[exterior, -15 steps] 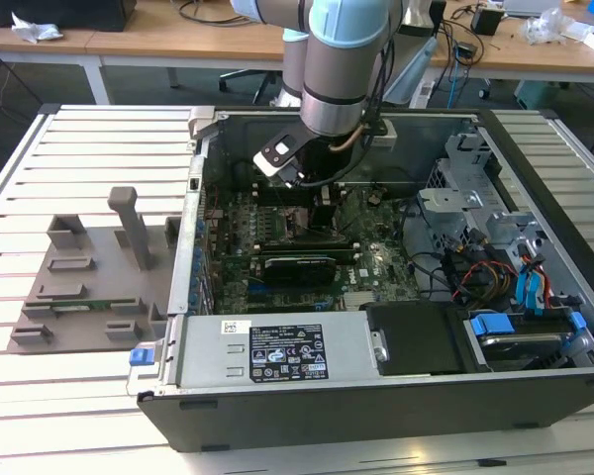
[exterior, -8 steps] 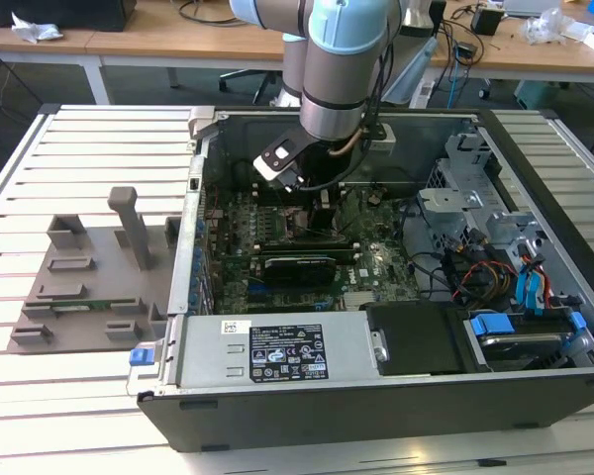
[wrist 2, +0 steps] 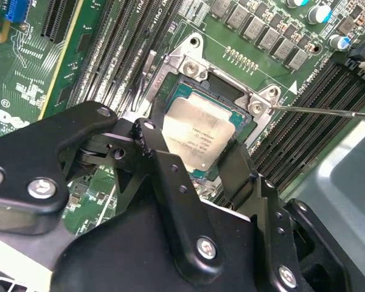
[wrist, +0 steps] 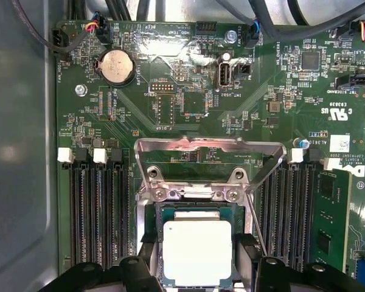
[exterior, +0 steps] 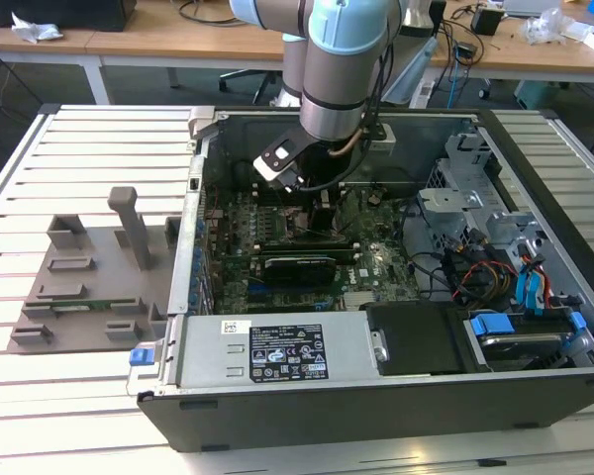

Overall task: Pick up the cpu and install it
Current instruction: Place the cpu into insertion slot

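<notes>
Silvery cpu (wrist: 198, 252) sat in the socket (wrist 2: 228, 97) on your motherboard (wrist: 188, 91), inside the case (exterior: 376, 396); your gripper (wrist 2: 198, 155) straddled it, fingers (wrist 2: 170, 176) spread at its edges.

arm (exterior: 332, 69) reaching into open computer case (exterior: 376, 386)

An open computer case (exterior: 277, 396) is laid on a slatted table (exterior: 89, 134). A grey fixture block (exterior: 89, 287) is placed beside it. A coin battery (wrist: 116, 66) is seated on the green motherboard (wrist: 188, 103).
</notes>
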Controlling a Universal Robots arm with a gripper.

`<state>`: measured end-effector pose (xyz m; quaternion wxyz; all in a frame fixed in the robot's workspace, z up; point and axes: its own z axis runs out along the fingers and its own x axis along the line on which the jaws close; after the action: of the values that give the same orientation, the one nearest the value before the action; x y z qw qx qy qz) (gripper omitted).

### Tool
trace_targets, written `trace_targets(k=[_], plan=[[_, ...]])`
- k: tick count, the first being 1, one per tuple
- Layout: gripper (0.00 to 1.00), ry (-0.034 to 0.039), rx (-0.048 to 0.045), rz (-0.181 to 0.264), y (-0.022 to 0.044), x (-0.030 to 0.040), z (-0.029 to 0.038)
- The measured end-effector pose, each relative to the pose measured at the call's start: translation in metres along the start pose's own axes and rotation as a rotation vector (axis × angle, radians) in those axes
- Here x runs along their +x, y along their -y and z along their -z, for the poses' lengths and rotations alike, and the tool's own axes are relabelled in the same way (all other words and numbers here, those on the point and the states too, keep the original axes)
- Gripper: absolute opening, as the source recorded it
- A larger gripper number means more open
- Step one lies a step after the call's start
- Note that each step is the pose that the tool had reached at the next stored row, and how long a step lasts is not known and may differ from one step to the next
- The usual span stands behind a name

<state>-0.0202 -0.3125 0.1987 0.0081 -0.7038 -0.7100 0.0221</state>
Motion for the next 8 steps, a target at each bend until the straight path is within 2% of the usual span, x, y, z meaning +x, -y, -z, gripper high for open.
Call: trace_targets(k=[8], plan=[[0.62, -0.0013, 0.0, -0.001, 0.0021, 0.0033, -0.0001]])
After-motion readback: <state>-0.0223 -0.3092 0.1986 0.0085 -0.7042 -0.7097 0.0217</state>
